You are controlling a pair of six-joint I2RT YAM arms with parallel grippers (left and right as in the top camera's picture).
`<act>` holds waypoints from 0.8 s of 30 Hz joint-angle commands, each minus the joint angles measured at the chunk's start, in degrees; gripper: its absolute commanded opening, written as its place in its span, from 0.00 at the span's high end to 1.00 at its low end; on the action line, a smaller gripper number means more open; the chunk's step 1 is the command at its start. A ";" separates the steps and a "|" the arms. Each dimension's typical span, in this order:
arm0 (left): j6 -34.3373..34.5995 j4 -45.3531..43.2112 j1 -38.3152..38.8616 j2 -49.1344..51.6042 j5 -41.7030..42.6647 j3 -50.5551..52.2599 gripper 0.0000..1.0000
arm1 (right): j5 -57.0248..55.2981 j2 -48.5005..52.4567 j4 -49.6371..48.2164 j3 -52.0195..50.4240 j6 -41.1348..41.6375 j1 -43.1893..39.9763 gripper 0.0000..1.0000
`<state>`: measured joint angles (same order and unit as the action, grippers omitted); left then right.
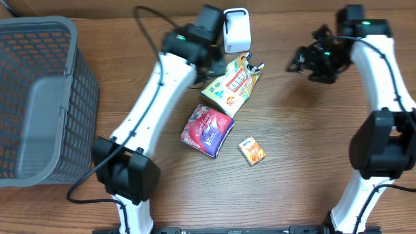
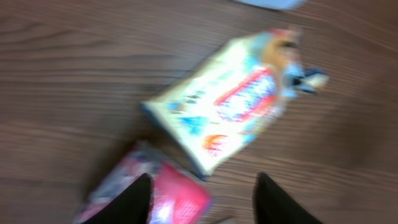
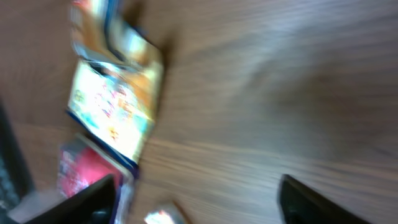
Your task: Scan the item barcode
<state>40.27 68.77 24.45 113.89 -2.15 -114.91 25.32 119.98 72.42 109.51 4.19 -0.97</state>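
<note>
A yellow snack bag point(image 1: 232, 84) lies flat on the wooden table just below the white scanner point(image 1: 236, 29). In the blurred left wrist view the same bag point(image 2: 224, 118) lies ahead of my left gripper point(image 2: 202, 202), whose fingers stand apart with nothing between them. In the overhead view the left gripper point(image 1: 209, 65) hovers just left of the bag. My right gripper point(image 1: 299, 62) hangs at the back right, well clear of the bag. Its jaws point(image 3: 199, 199) are wide open and empty, and the bag point(image 3: 112, 106) lies far to their left.
A red and purple packet point(image 1: 208, 129) lies in front of the yellow bag. A small orange box point(image 1: 251, 151) sits to its right. A grey mesh basket point(image 1: 39, 97) fills the left side of the table.
</note>
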 commanded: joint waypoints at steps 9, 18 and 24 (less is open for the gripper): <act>1.03 6.56 -5.70 -1.46 0.04 -0.94 0.07 | -4.37 -0.15 -21.16 -7.58 18.88 11.87 0.00; 1.05 7.17 -5.64 -1.22 0.09 -0.55 0.03 | -8.57 0.83 -32.20 -14.38 21.14 15.56 0.00; 1.07 6.82 -5.57 -0.50 0.17 -0.31 0.02 | -9.25 4.50 -36.76 -14.64 20.90 17.14 0.00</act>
<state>40.99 75.66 18.74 113.89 -2.17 -114.91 17.54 121.99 36.77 95.44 24.62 15.29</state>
